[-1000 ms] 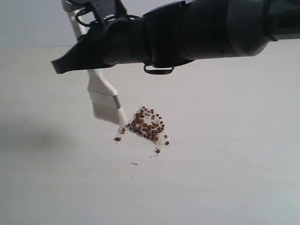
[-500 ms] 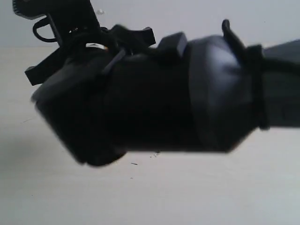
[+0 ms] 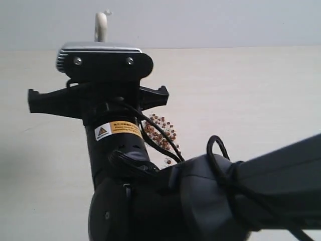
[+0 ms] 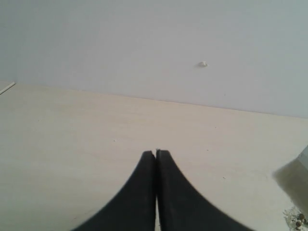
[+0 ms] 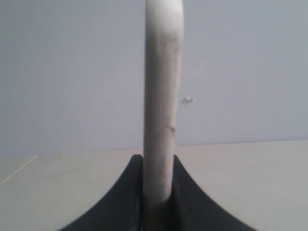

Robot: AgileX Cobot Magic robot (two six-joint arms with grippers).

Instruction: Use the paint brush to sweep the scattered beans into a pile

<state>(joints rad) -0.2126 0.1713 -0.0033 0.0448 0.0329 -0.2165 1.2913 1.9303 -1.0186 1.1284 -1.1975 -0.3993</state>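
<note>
The right gripper (image 5: 157, 162) is clamped on the paint brush (image 5: 163, 96), its two black fingers (image 5: 120, 207) pressed against either side of the pale wooden handle, which rises straight out from between them. The left gripper (image 4: 156, 154) grips nothing, and its dark fingers are pressed together tip to tip over the table. In the exterior view the right arm (image 3: 210, 201) is seen from behind and fills the lower half and centre of the frame. Its wrist camera housing (image 3: 104, 59) sits in the upper left, and the rounded end of the brush handle pokes up above it at the top edge. The bristles are hidden behind the arm. The beans (image 3: 161, 131), small and reddish-brown, lie bunched on the table near the centre of the frame, just right of the arm and partly covered by it. The table (image 3: 251, 90) is a pale, cream-coloured, matte surface. Behind it stands a plain pale grey wall (image 3: 225, 22) with one small white fleck (image 4: 203, 63) on it.
</note>
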